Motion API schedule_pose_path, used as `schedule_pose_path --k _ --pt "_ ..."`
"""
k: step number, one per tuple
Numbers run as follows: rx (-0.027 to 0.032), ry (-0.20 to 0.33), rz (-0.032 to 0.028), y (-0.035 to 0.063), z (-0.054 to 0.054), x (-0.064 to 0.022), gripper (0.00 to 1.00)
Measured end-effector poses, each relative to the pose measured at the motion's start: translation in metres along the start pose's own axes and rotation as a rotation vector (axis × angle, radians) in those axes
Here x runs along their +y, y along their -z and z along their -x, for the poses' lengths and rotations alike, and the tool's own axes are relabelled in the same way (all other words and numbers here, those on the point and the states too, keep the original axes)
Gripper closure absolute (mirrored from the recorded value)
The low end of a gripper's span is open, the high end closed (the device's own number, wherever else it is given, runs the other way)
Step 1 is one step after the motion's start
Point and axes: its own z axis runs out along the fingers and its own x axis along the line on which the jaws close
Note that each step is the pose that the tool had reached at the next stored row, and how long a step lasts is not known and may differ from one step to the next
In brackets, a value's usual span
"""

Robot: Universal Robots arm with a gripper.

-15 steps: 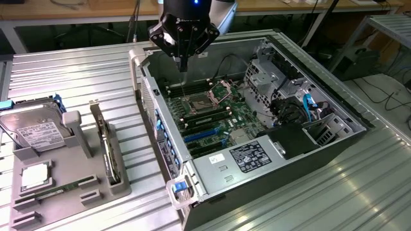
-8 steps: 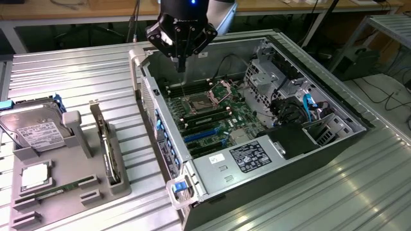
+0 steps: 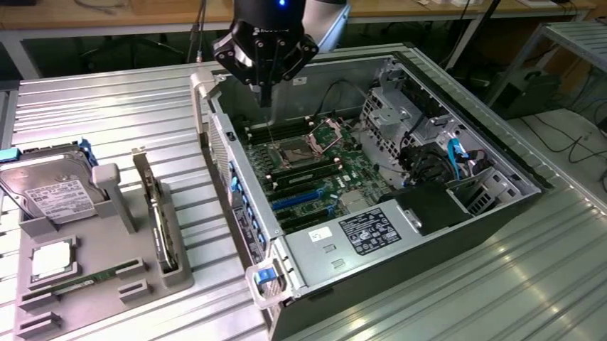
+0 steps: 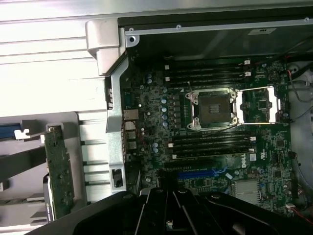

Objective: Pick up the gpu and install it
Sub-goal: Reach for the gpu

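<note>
Overhead, black end effector (image 3: 266,99) pinched together above green motherboard (image 3: 313,170), thin gpu (image 3: 161,220) upright in grey tray (image 3: 142,284).

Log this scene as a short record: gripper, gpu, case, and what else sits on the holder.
gripper: shut, holding nothing, hanging over the motherboard
gpu: standing on edge in the grey holder, not yet picked up
computer case: open, lying on its side, at the exterior view's right of the holder
also on holder: hard drive, memory stick
</note>
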Motion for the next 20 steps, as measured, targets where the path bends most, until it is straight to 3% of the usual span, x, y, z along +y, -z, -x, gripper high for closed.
schedule_pose_path --k 20 --pt "0.0 0.0 0.0 0.0002 -0.0067 -0.0005 0.89"
